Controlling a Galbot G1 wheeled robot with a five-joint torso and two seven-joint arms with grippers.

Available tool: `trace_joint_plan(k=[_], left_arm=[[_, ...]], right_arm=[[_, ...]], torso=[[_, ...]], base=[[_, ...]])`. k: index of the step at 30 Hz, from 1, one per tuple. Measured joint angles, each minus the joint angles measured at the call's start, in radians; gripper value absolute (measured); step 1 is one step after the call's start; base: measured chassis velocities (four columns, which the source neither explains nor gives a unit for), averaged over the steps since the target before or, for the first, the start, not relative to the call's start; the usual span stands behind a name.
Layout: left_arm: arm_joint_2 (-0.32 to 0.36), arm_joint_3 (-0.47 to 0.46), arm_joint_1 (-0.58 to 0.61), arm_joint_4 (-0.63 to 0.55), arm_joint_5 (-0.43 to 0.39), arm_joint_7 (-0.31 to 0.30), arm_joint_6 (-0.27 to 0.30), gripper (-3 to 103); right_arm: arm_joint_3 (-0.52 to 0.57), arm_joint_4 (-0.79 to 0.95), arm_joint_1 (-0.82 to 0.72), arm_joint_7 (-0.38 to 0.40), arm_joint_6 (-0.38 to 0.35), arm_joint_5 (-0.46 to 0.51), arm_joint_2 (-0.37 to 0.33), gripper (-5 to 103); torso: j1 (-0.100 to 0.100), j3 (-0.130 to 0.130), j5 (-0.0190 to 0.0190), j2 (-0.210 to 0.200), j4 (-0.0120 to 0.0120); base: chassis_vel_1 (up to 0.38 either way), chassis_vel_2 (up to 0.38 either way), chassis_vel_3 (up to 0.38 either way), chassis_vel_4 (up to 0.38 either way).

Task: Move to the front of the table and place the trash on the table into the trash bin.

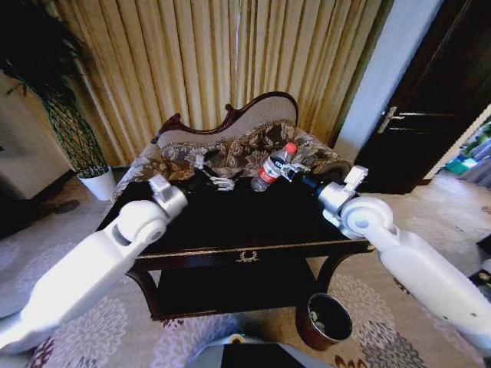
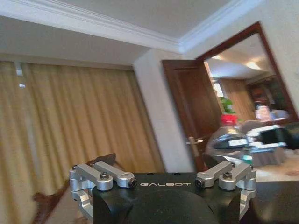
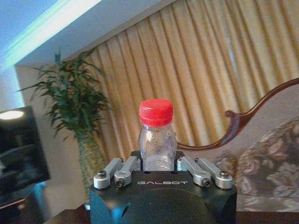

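Our right gripper (image 1: 288, 172) is clamped on the clear, ribbed plastic bottle (image 1: 270, 169), held above the far edge of the glossy dark table (image 1: 230, 222); its long axis tilts, the red cap (image 3: 156, 112) pointing up and away from us. Our left gripper (image 1: 219, 182) hovers over the tabletop, fingers seemingly apart, though the view is poor. The floral sofa (image 1: 245, 142) stands behind the table; the round reddish-brown bin (image 1: 325, 320) sits on the carpet by the table's near right leg

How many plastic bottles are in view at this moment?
1: a small clear plastic bottle with a red cap, held in the right claw above the far side of the dark glossy table. None other visible.
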Motion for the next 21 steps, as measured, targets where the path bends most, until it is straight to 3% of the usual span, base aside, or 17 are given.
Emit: trace_joint_plan(k=[3, 7, 13, 20, 21], left_arm=[[0.038, -0.135, 0.098, -0.027, -0.016, -0.007, 0.002, 100], [0.05, -0.238, 0.16, -0.05, -0.033, -0.034, 0.009, 100], [0.052, -0.344, 0.246, -0.057, -0.031, -0.067, 0.021, 100], [0.054, -0.628, 0.45, -0.041, -0.072, -0.071, 0.039, 100], [0.054, -0.628, 0.45, -0.041, -0.072, -0.071, 0.039, 100]], right_arm=[[0.021, 0.007, -0.021, 0.06, 0.002, -0.03, -0.006, 29], [0.055, 0.011, -0.046, 0.113, 0.002, -0.059, -0.019, 29], [0.126, 0.01, -0.1, 0.135, 0.0, -0.129, -0.046, 29], [0.277, 0.002, -0.206, 0.139, -0.018, -0.204, -0.071, 29], [0.277, 0.002, -0.206, 0.139, -0.018, -0.204, -0.071, 29]], torso=[[0.0, 0.0, -0.0001, 0.0, 0.0005], [0.0, 0.0, 0.0, 0.0, 0.0001], [0.0, 0.0, 0.0001, 0.0, -0.0004], [0.0, 0.0, 0.0002, 0.0, 0.0], [0.0, 0.0, 0.0002, 0.0, 0.0]], base=[[0.0, 0.0, 0.0, 0.0], [0.0, 0.0, 0.0, 0.0], [0.0, 0.0, 0.0, 0.0], [0.0, 0.0, 0.0, 0.0], [0.0, 0.0, 0.0, 0.0]])
